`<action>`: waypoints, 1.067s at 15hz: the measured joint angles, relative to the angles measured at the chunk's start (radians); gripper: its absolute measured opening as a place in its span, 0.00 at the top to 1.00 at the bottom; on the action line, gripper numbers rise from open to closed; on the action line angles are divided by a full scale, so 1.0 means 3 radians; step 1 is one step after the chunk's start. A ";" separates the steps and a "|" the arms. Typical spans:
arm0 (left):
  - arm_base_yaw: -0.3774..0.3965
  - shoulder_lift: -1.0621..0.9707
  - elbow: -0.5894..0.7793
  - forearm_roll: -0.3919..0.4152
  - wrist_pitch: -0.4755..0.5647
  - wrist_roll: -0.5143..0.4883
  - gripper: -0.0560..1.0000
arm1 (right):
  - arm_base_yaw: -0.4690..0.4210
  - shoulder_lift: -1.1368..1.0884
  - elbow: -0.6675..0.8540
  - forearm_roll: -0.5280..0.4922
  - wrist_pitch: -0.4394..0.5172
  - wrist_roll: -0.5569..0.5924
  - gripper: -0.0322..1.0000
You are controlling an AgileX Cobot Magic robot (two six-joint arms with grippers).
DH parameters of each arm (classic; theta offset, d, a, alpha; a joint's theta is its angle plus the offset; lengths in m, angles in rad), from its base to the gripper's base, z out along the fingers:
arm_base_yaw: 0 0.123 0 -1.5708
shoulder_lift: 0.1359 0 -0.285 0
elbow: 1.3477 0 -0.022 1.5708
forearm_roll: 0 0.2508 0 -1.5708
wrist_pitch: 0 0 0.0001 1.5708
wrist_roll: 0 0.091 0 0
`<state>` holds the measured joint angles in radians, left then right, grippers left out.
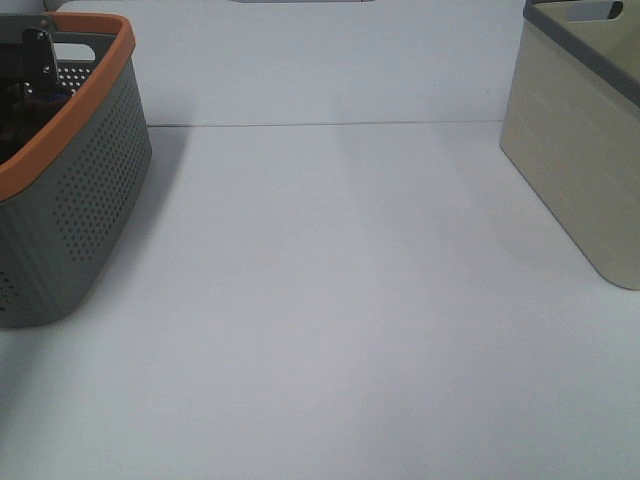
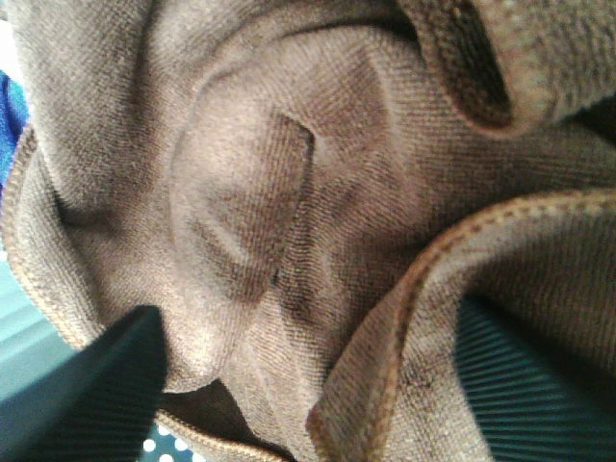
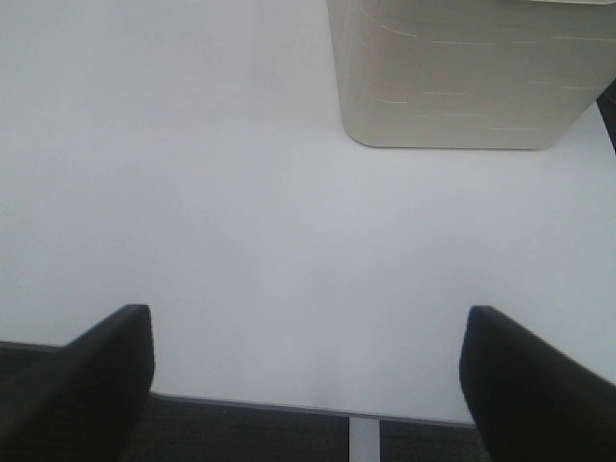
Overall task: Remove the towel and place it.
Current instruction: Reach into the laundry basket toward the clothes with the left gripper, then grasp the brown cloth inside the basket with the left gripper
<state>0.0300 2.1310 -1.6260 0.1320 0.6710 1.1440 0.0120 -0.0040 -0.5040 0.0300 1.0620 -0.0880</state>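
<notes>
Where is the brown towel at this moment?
In the left wrist view the towel lies bunched between the left tool's fingers, inside the orange-rimmed grey basket at the exterior view's left.

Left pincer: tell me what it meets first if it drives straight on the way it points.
The towel. Its brown folds fill the space ahead of the left pincer, bunched between its spread jaws. It looks very close, perhaps touching, though depth is hard to judge from this view.
</notes>
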 joint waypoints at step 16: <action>0.0000 0.0033 0.0000 -0.0147 0.0203 0.0160 0.63 | 0.0000 0.0000 0.0000 0.0000 0.0000 0.0000 0.23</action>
<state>0.0300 2.1410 -1.6260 0.0880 0.7320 1.1920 0.0120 -0.0040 -0.5040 0.0300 1.0620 -0.0880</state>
